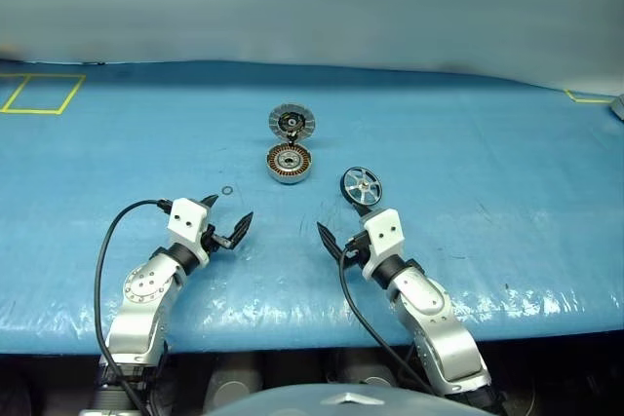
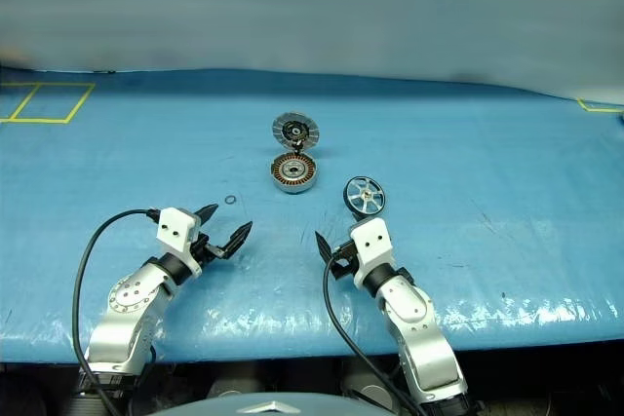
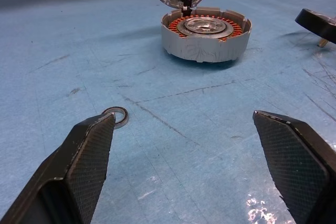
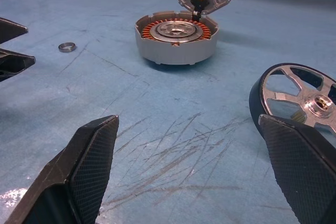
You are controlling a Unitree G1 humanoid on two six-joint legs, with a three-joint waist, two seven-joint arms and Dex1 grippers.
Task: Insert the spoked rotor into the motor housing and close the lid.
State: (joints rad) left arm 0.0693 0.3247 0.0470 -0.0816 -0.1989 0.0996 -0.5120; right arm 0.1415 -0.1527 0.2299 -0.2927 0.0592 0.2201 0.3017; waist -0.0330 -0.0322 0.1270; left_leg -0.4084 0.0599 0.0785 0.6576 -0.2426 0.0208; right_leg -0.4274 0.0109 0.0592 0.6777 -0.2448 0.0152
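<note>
On the blue table (image 1: 507,143) the motor housing (image 1: 290,164) sits near the middle, copper windings up, with the lid (image 1: 292,123) just beyond it on the far side. From the head views the lid looks like a round disc behind the housing; the right wrist view shows it standing tilted up at the housing's far edge, dark inner face toward the robot, joined there by a small dark link. The spoked rotor (image 1: 361,185) lies to the right of the housing and nearer, apart from it, just beyond the right gripper (image 1: 344,224). A small ring (image 1: 227,190) lies left of the housing, just beyond the left gripper (image 1: 226,220); the left wrist view puts it beside one fingertip (image 3: 97,140). Both grippers hover low with fingers spread wide, holding nothing.
</note>
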